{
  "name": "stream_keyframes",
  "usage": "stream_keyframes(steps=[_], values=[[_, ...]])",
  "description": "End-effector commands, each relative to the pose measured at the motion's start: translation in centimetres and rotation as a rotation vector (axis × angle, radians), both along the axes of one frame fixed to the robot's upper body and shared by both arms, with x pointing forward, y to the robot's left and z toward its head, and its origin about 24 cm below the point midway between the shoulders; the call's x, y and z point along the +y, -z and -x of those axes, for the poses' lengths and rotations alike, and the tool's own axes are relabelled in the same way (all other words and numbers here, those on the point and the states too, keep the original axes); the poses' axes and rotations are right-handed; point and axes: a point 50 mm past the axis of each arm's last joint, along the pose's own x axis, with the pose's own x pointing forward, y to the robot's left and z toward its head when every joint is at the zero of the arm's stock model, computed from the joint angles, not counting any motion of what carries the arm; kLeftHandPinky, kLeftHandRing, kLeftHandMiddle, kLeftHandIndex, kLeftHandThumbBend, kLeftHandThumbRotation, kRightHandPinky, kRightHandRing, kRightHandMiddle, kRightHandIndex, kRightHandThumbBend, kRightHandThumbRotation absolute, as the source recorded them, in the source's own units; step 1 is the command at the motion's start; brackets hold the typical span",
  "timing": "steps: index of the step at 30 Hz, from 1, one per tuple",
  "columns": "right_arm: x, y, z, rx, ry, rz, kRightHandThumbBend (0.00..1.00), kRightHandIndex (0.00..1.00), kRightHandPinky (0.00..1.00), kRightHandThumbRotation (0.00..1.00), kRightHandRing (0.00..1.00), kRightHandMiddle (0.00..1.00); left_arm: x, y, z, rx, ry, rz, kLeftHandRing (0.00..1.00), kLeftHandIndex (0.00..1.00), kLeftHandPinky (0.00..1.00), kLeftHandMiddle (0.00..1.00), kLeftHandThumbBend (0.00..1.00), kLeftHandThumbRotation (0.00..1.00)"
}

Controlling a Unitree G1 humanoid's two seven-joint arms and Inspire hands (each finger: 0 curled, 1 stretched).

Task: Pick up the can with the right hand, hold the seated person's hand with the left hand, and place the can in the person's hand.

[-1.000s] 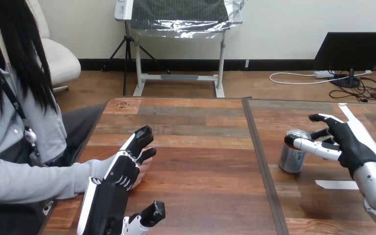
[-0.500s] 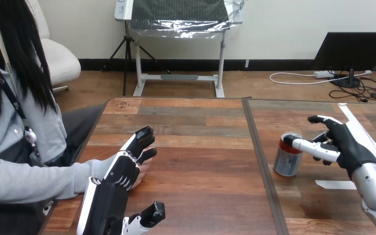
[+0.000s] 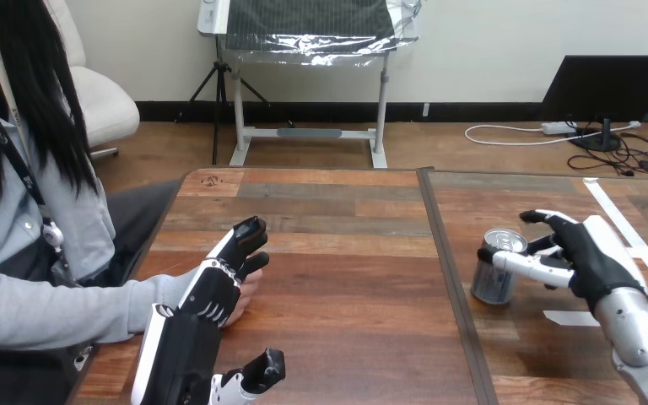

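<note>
Head view: one can [image 3: 489, 287], right hand [image 3: 595, 257] fingers round it.

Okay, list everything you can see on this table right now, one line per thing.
can: one, silver, right part of the table
tape strips: three, white, stuck on the table near its right edge
table: one, brown wood
person's hand: one, left part of the table, under the left hand
left hand: one, black and white, lying over the person's hand, fingers straight
right hand: one, black and white, thumb and fingers curled round the can
</note>
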Motion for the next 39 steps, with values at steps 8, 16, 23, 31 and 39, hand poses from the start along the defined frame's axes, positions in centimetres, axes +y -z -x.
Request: stream_keyframes(steps=[8, 16, 23, 31, 39], values=[[0.93, -2.06, -1.82, -0.081, -0.02, -0.005, 1.0, 0.85, 0.38, 0.52, 0.48, 0.76, 0.16, -1.3, -0.86, -0.071, 0.006, -0.001, 0.9, 0.87, 0.85, 0.9, 0.99, 0.64], [1.11, -1.97, -1.84, -0.079, -0.022, -0.012, 1.0, 0.86, 0.46, 0.53, 0.57, 0.76, 0.23, -1.36, -0.82, -0.077, 0.005, -0.008, 0.91, 0.87, 0.85, 0.91, 0.99, 0.64], [1.28, -1.96, -1.88, -0.08, -0.028, -0.006, 1.0, 0.86, 0.46, 0.55, 0.56, 0.72, 0.27, -1.34, -0.81, -0.076, 0.006, -0.01, 0.91, 0.87, 0.84, 0.91, 0.98, 0.64], [1.29, -1.89, -1.87, -0.072, -0.031, -0.005, 1.0, 0.86, 0.49, 0.57, 0.59, 0.73, 0.28, -1.34, -0.82, -0.077, 0.006, -0.011, 0.91, 0.87, 0.84, 0.91, 0.98, 0.64], [1.33, -1.97, -1.94, -0.074, -0.033, -0.001, 1.0, 0.86, 0.46, 0.57, 0.55, 0.68, 0.24, -1.32, -0.84, -0.077, -0.002, -0.009, 0.9, 0.87, 0.84, 0.9, 0.98, 0.64]])
